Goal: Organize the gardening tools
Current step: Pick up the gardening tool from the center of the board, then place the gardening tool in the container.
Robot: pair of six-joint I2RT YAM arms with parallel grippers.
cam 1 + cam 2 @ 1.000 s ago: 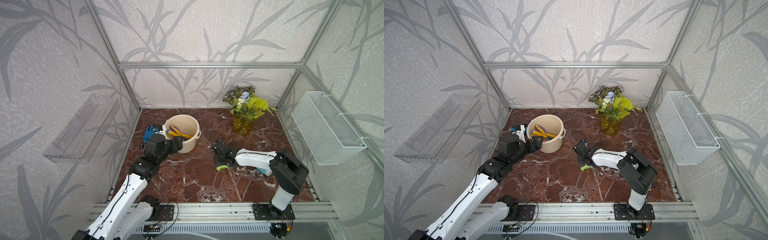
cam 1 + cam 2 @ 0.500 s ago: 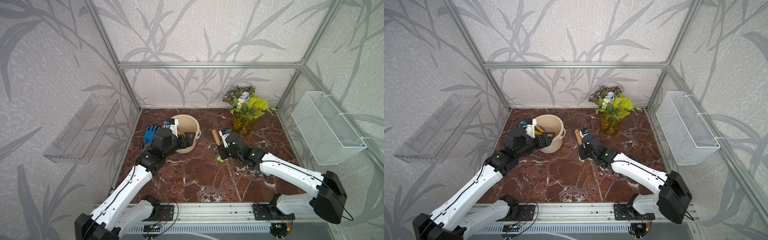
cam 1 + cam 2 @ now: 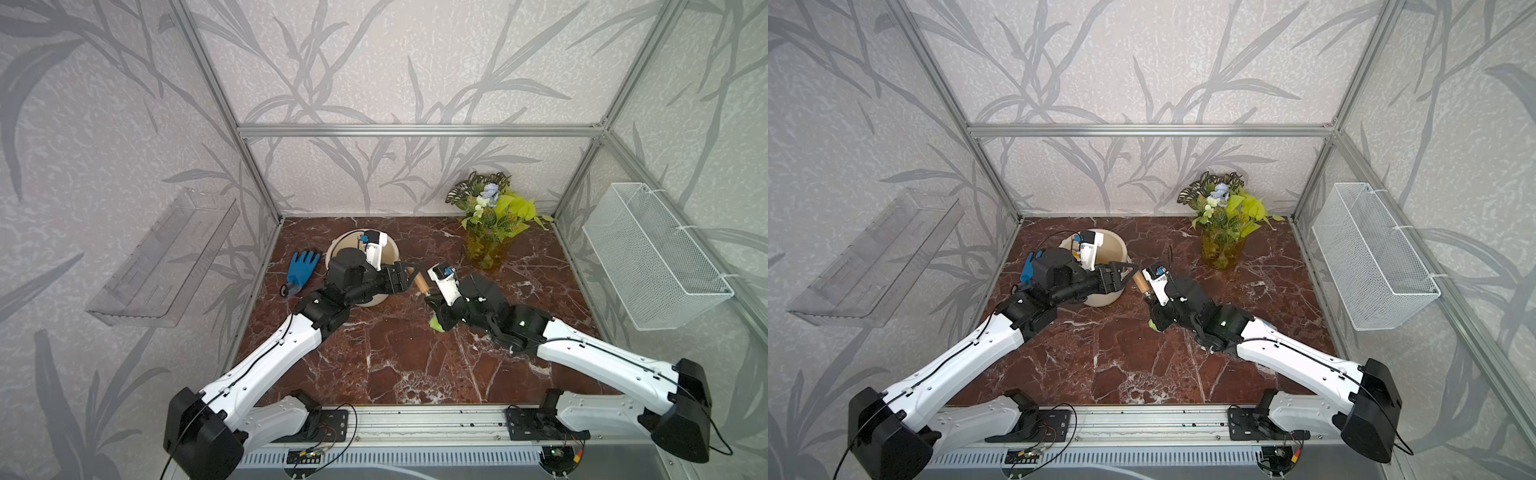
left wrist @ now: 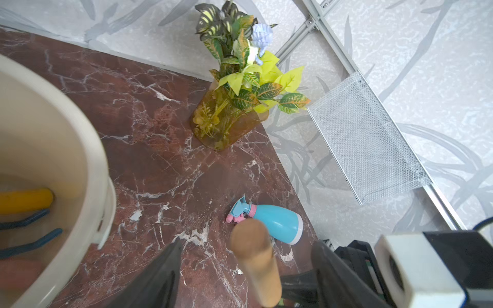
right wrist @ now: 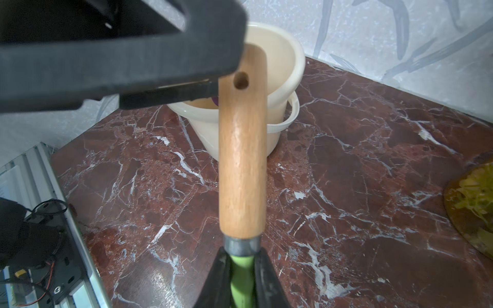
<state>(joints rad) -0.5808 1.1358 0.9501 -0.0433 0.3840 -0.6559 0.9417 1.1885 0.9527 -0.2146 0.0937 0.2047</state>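
My right gripper (image 5: 241,256) is shut on the green neck of the rake (image 5: 242,160) and holds it above the marble floor, tan wooden handle (image 3: 422,282) pointing at the cream bucket (image 3: 392,249). My left gripper (image 4: 246,244) is open, a finger on either side of the handle's end (image 4: 257,264), with gaps showing. The rake's green head (image 3: 1154,325) hangs below the right gripper (image 3: 1152,305). A yellow scoop (image 4: 24,200) and blue fork tines (image 4: 29,244) lie in the bucket (image 4: 66,133). The light-blue-and-pink spray bottle (image 4: 274,221) lies on the floor.
A leafy plant in an amber vase (image 3: 490,245) stands at the back right. A blue glove (image 3: 301,270) lies left of the bucket. A white wire basket (image 3: 652,257) hangs on the right wall, a clear shelf (image 3: 162,262) on the left wall.
My right arm has lifted the rake off the floor and carried it left toward the bucket. My left gripper has swung from the bucket's side to the handle's end.
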